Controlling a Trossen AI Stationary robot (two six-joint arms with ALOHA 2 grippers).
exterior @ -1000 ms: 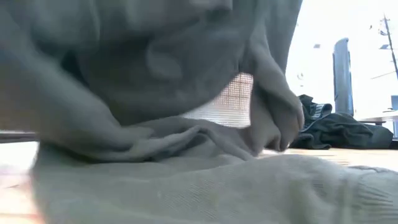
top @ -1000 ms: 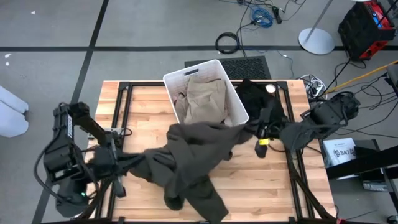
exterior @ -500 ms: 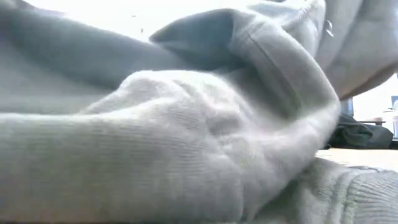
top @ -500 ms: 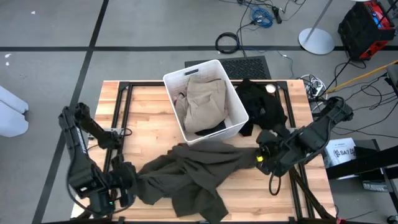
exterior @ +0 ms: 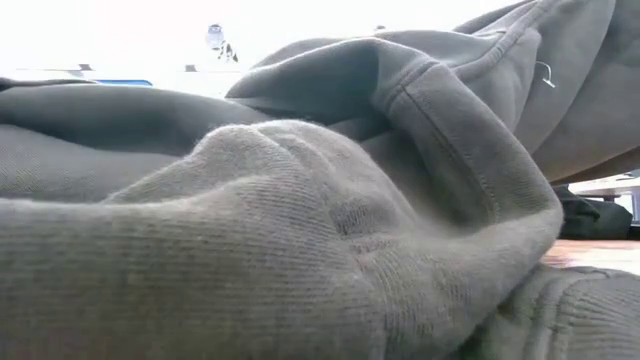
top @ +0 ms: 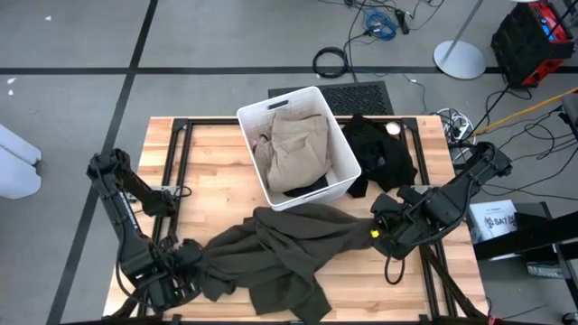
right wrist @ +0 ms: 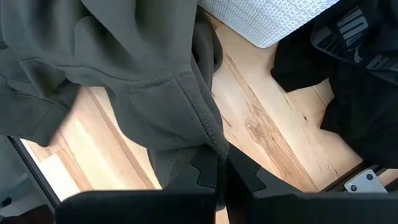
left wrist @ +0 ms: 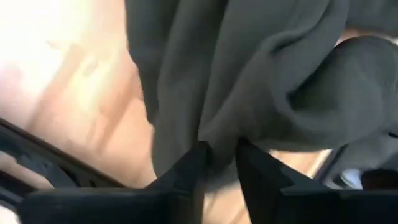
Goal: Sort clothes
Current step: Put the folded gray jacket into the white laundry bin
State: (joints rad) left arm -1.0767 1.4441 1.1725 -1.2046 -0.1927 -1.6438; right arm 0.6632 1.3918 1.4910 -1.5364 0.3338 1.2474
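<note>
Dark olive fleece fills the near half of the table: the large olive garment [top: 280,248] lies spread in heavy folds across the pale butcher-block table [top: 217,171], from the near-left corner toward the right arm. At that left corner the left gripper [top: 185,262] sits low on the garment's edge; in its wrist view the 2 dark fingers [left wrist: 186,171] stand a narrow way apart with a fold of the olive cloth [left wrist: 249,81] bunched between them, loosely rather than pinched tight.

In the low view the same garment [exterior: 300,220] blocks nearly everything, showing a brushed knit surface and a thick stitched hem curling over in a rounded ridge.

Farther back, at the table's middle, stands the white bin [top: 257,117], a rectangular plastic tub turned slightly askew. Inside it lies a crumpled khaki garment [top: 298,149], with a strip of black cloth [top: 307,185] at its near end.

Just right of the bin a black garment [top: 384,153] lies in a rumpled heap on the wood.

At the right, the right gripper [top: 379,221] meets the olive garment's right edge. Its fingers [right wrist: 208,177] are closed together on the seamed hem [right wrist: 193,112], with the bin's textured white wall [right wrist: 267,18] and black fabric with pale lettering [right wrist: 354,37] beyond.
</note>
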